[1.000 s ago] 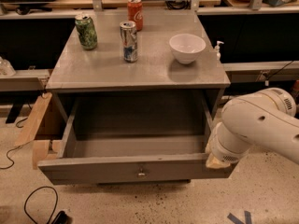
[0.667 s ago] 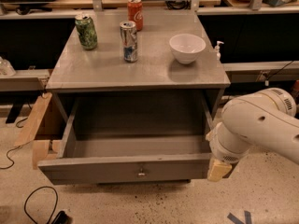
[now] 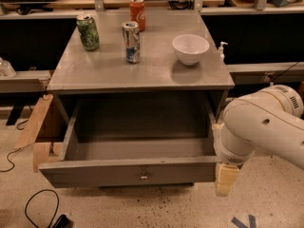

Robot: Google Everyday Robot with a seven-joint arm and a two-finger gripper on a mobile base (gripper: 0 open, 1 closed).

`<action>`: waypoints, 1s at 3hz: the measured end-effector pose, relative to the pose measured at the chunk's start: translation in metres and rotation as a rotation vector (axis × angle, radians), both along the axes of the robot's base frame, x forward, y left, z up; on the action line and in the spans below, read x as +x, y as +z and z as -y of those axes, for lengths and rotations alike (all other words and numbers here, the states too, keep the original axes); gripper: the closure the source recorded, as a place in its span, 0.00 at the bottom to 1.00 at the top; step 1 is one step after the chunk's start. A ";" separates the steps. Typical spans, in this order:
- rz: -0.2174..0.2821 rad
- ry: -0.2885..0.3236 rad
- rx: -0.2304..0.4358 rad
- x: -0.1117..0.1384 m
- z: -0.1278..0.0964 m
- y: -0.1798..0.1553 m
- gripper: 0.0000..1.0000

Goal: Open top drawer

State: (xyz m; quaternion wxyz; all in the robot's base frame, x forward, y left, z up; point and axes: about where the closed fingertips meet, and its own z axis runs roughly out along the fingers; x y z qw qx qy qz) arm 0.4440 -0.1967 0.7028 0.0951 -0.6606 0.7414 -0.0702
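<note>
The top drawer [image 3: 95,172] is a wide grey box pulled far out of the grey cabinet [image 3: 142,75]. Its flat front faces me, with a small round knob [image 3: 144,176] at the middle. The inside is bare grey. My gripper [image 3: 225,178] is a cream-coloured piece at the end of the white arm [image 3: 261,127]. It hangs over the right end of the drawer front, below its top edge. The arm hides most of the gripper.
On the cabinet top stand a green can [image 3: 88,32], a silver can [image 3: 131,42], a red can [image 3: 137,13] and a white bowl [image 3: 190,48]. A small pump bottle [image 3: 221,50] stands behind the right edge. Wooden boards [image 3: 35,127] lean at the left. A black cable [image 3: 38,208] lies on the floor.
The gripper has opened wider by the drawer's right front corner. The drawer stays open at the same reach.
</note>
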 end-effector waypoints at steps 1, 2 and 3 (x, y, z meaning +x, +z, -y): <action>0.029 0.023 -0.067 0.010 -0.008 0.027 0.15; 0.060 0.062 -0.076 0.031 -0.019 0.042 0.37; 0.072 0.091 -0.029 0.051 -0.028 0.032 0.61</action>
